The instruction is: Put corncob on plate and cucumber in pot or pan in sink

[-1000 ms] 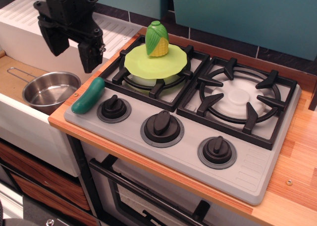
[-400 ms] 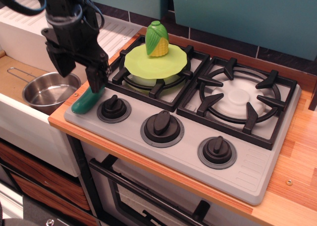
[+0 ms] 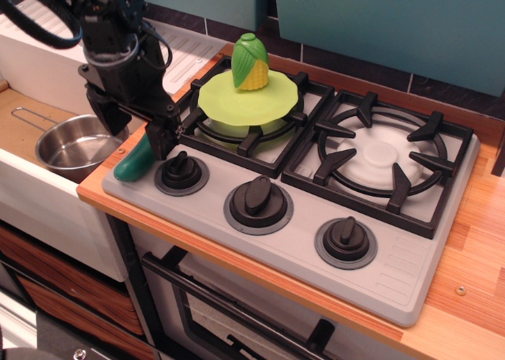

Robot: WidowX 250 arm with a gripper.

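Note:
The corncob (image 3: pixel 250 61) stands upright on the lime-green plate (image 3: pixel 245 101), which rests on the left stove burner. The dark green cucumber (image 3: pixel 134 163) lies on the grey stove top at its front left corner, beside a knob. My black gripper (image 3: pixel 136 131) is open and lowered over the cucumber's upper end, one finger on each side of it; that end is hidden behind the fingers. The steel pot (image 3: pixel 72 144) sits in the sink (image 3: pixel 24 123) just left of the cucumber, partly hidden by the gripper.
Three black knobs (image 3: pixel 258 202) line the stove front. A second burner grate (image 3: pixel 385 155) is at the right. The ribbed white drainboard (image 3: pixel 189 48) lies behind the sink. A wooden counter edge (image 3: pixel 99 194) separates stove and sink.
My gripper has come down and slightly right from above the sink edge, and its open fingers now straddle the cucumber's upper end. The cucumber, corncob and pot have not moved.

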